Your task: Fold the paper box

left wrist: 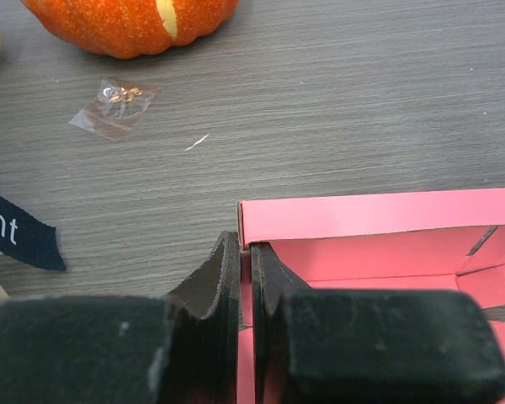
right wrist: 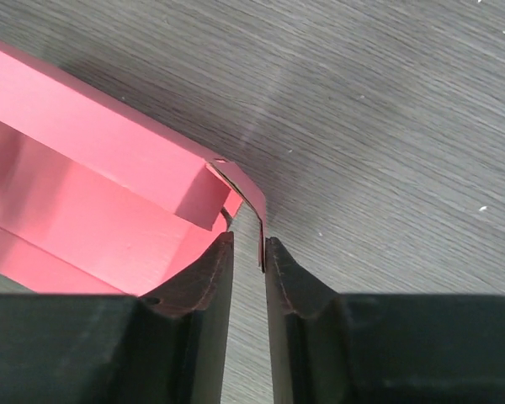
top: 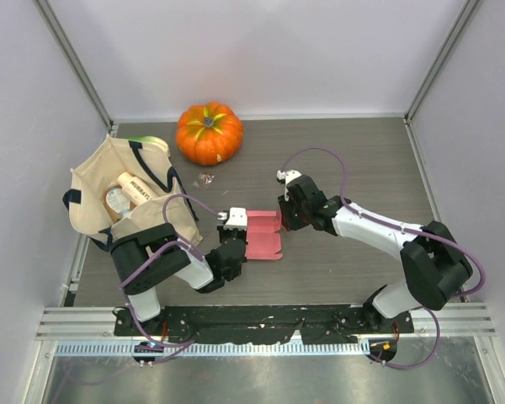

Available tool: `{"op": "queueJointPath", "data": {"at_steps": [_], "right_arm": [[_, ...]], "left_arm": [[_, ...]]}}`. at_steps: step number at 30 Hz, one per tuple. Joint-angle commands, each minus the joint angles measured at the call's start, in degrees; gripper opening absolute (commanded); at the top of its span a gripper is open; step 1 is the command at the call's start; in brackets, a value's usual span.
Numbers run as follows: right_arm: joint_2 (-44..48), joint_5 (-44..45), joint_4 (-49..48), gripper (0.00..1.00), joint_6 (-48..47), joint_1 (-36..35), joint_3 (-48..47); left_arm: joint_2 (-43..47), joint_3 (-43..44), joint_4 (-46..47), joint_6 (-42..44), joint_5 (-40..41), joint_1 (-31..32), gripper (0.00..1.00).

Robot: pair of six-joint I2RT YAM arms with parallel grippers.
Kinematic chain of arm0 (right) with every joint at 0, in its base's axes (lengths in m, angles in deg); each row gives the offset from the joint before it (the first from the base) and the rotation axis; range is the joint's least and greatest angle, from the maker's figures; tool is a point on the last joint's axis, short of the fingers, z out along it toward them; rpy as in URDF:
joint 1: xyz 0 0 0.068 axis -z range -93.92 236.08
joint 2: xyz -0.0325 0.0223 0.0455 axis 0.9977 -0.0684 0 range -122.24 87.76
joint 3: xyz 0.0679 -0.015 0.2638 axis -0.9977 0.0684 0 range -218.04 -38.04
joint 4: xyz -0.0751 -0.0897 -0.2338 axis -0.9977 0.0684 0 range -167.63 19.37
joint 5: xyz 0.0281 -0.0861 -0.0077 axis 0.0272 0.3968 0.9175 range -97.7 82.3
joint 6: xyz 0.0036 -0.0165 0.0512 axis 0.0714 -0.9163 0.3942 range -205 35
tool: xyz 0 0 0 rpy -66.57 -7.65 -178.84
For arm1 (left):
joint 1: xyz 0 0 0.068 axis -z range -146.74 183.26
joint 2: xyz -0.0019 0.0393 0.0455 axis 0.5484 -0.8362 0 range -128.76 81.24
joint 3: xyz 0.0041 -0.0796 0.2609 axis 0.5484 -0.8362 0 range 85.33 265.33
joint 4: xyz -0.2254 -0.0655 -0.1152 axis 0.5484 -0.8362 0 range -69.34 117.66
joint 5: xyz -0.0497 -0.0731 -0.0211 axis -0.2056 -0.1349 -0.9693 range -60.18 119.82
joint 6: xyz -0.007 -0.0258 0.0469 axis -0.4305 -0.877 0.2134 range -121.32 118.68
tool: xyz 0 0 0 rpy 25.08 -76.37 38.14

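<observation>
now the paper box lies open on the grey wood-grain table, roughly midway between the two arms, with its far wall creased upright and its pink inside showing. the left gripper meets the box at its left edge; in the left wrist view the left gripper has its jaws almost together, pinched on the thin left wall of the box. the right gripper is at the box's far right corner; seen from the right wrist, the right gripper has its jaws drawn close around a bent corner flap of the box, the flap lying against one finger. an orange pumpkin sits at the back of the table, a small clear packet just in front of it, and a beige tote bag slumps open at the left.
</observation>
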Motion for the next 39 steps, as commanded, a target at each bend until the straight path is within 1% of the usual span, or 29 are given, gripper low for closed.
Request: {"op": "queueJointPath", "data": {"at_steps": [1, 2, 4, 5, 7, 13, 15, 17, 18, 19, 21, 22, 23, 24, 25, 26, 27, 28, 29, 30, 31, 32, 33, 34, 35, 36, 38, 39], "right_arm": [[0.6, 0.6, -4.2, 0.22, 3.2, -2.6, -1.7], [0.6, 1.8, -3.8, 0.16, 5.4, -3.2, -2.0], [0.0, 2.9, -2.9, 0.11, 7.6, -4.6, -3.3], [-0.1, 5.2, -2.6, 0.05, 10.5, -5.8, -3.6], [-0.2, 6.1, -2.4, 0.01, 12.6, -6.5, -4.3], [-1.6, 10.7, -1.4, 0.01, 20.7, -8.2, -5.0], [-1.8, 12.4, -1.4, 0.01, 21.2, -8.8, -4.9], [-1.8, 12.2, -2.8, 0.01, 19.4, -8.8, -4.3], [-1.6, 12.3, -2.8, 0.01, 18.7, -8.8, -3.9], [-1.4, 12.9, -2.7, 0.01, 17.5, -8.8, -3.7], [-0.7, 13.7, -2.2, 0.01, 16.6, -8.8, -3.1], [-0.3, 13.7, -2.5, 0.01, 16.1, -8.8, -2.9], [0.0, 14.1, -2.7, 0.01, 15.2, -8.8, -2.6], [0.4, 14.3, -2.7, 0.01, 14.8, -8.8, -2.2], [0.8, 14.4, -2.7, 0.01, 14.3, -8.9, -2.0], [1.0, 15.5, -2.4, 0.01, 14.1, -8.8, -2.0], [1.3, 15.6, -2.1, 0.01, 13.9, -8.8, -1.8], [1.6, 15.8, -2.1, 0.01, 13.5, -8.8, -1.6], [1.9, 15.9, -2.2, 0.01, 13.4, -8.8, -1.4], [2.1, 16.2, -2.3, 0.01, 13.3, -8.8, -1.0], [2.4, 16.1, -2.8, 0.01, 13.2, -8.8, -0.7], [2.8, 16.1, -3.1, 0.01, 12.9, -8.8, -0.5], [2.9, 16.6, -3.1, 0.01, 12.9, -8.9, -0.3], [2.9, 16.6, -3.1, 0.01, 12.7, -8.8, -0.2], [3.1, 16.6, -2.9, 0.01, 12.5, -8.9, -0.1], [3.2, 16.6, -3.0, 0.01, 12.4, -8.8, 0.0], [3.4, 16.3, -3.1, 0.01, 12.1, -8.8, 0.0], [3.5, 16.4, -3.1, 0.01, 12.0, -8.8, 0.2]], "left_arm": [[-0.7, -0.2, 4.7, 1.4, 1.2, 0.7, 0.0], [-0.7, -0.2, 4.7, 1.4, 1.1, 0.7, 0.0], [-0.8, 0.0, 4.8, 1.4, 1.2, 0.9, 0.0], [-1.1, 0.1, 4.9, 1.6, 1.1, 1.0, 0.0], [-1.4, 0.2, 5.5, 1.9, 1.2, 1.4, 0.0], [-2.2, 0.8, 6.1, 2.8, 1.3, 2.2, 0.0], [-2.6, 1.0, 6.0, 2.8, 1.1, 2.3, 0.0], [-2.0, 1.0, 5.2, 3.2, 1.7, 2.6, 0.01], [-1.3, 0.9, 4.0, 2.8, 2.6, 2.7, 0.2], [1.7, 0.6, 0.2, 1.9, 3.6, 2.8, 0.32], [6.0, 0.1, -5.6, -2.4, 4.1, 2.8, 0.49], [10.6, 0.1, -13.0, -4.5, 3.9, 2.8, 0.53], [13.5, 0.2, -17.1, -8.8, 3.7, 2.8, 0.57], [16.1, 0.6, -21.7, -11.1, 1.5, 2.8, 0.64], [18.3, 1.6, -30.0, -13.1, 0.7, 2.8, 0.67], [22.8, 2.1, -33.8, -15.0, -0.2, 2.8, 0.69], [24.6, 2.6, -37.5, -18.4, -1.7, 2.8, 0.72], [26.8, 3.4, -44.5, -20.1, -2.8, 2.8, 0.72], [30.2, 3.6, -47.2, -22.1, -3.7, 2.8, 0.73], [31.9, 3.6, -49.4, -24.2, -4.6, 2.8, 0.71], [33.3, 3.2, -52.2, -25.6, -8.2, 2.8, 0.68], [34.3, 3.0, -52.6, -26.2, -10.9, 2.8, 0.64], [35.8, 2.0, -52.2, -26.2, -13.6, 2.8, 0.52], [35.9, 1.5, -49.5, -26.2, -19.1, 2.8, 0.46], [35.2, 1.0, -47.8, -26.4, -21.1, 2.8, 0.42], [33.5, 0.9, -46.6, -26.7, -22.3, 2.8, 0.36], [30.2, 1.6, -44.6, -27.6, -22.7, 2.8, 0.31], [26.5, 3.6, -44.3, -27.3, -22.8, 2.8, 0.27]]}}
